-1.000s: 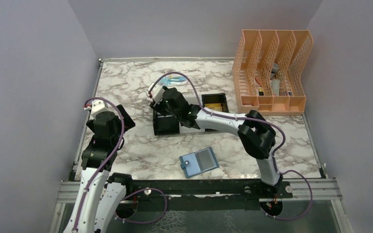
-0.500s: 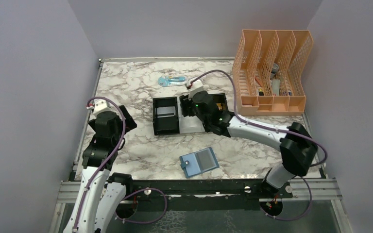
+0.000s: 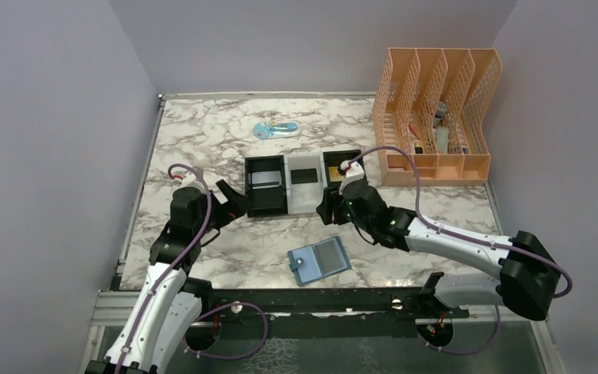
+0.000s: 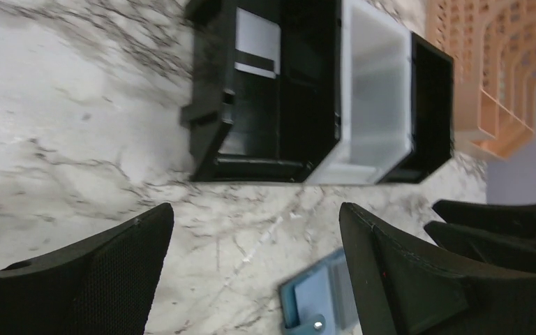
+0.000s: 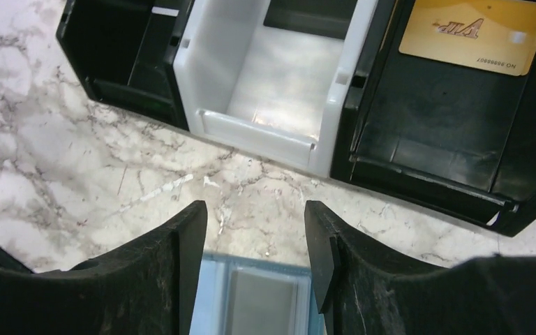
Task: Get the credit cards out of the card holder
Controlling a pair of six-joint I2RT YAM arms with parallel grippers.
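Just near-side of right claw (image 3: 325,212): card holder (image 3: 320,261), apart.

Marble-pattern table (image 3: 202,132), white with grey veining, is filling the whole enclosure. Plain lilac-grey walls are boxing it in on three sides: left wall (image 3: 47,117), back wall (image 3: 319,39), right wall (image 3: 568,117). Thin metal edging (image 3: 146,156) is running down the table's left side. Aluminium rail (image 3: 319,300) is spanning the near edge, with a dark mottled surface (image 3: 342,351) showing below it. Peach mesh file rack (image 3: 436,117), slotted, is standing in the far right corner near the right wall, with small items sitting in its slots. Light is falling evenly from above and throwing only soft shadows.
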